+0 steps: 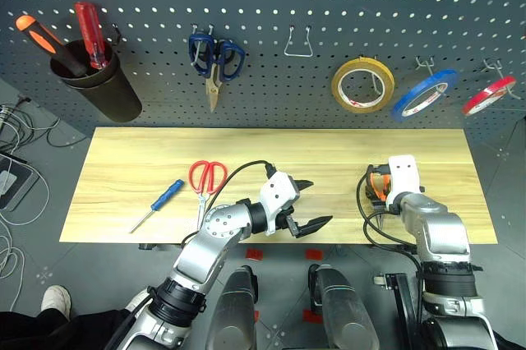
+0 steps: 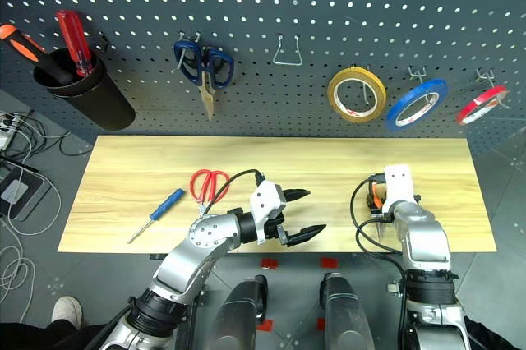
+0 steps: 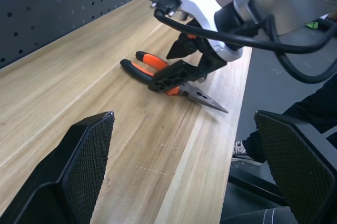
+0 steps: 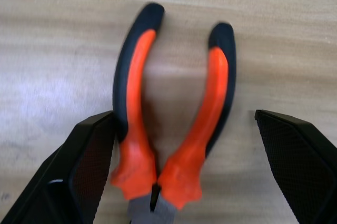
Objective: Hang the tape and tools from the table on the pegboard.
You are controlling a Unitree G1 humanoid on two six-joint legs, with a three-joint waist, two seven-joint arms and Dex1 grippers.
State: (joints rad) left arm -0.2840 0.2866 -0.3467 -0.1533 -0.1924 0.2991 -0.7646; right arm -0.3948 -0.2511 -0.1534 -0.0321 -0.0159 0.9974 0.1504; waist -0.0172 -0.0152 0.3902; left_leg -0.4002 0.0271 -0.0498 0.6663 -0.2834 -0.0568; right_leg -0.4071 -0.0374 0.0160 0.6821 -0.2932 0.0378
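R fingers (image 4: pixel 179 166) apart, straddling pliers (image 4: pixel 174 124) flat on table (image 3: pixel 79 71); L apart.

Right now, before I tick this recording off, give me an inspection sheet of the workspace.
Surface: table, light wood, lying below the pegboard.
Job's things: yellow-tan tape already hung on a pegboard hook; red-handled scissors and blue-handled screwdriver lying flat on the table; pliers flat on the table, handles between the right gripper's fingers, not yet gripped.
Clutter: blue scissors, blue roll, red roll on hooks; black cup holding two screwdrivers.
Grippers: left gripper open over the table's near edge; right gripper open over the pliers.
Cables: loose cables on the floor at left.
Surroundings: a person's shoe.
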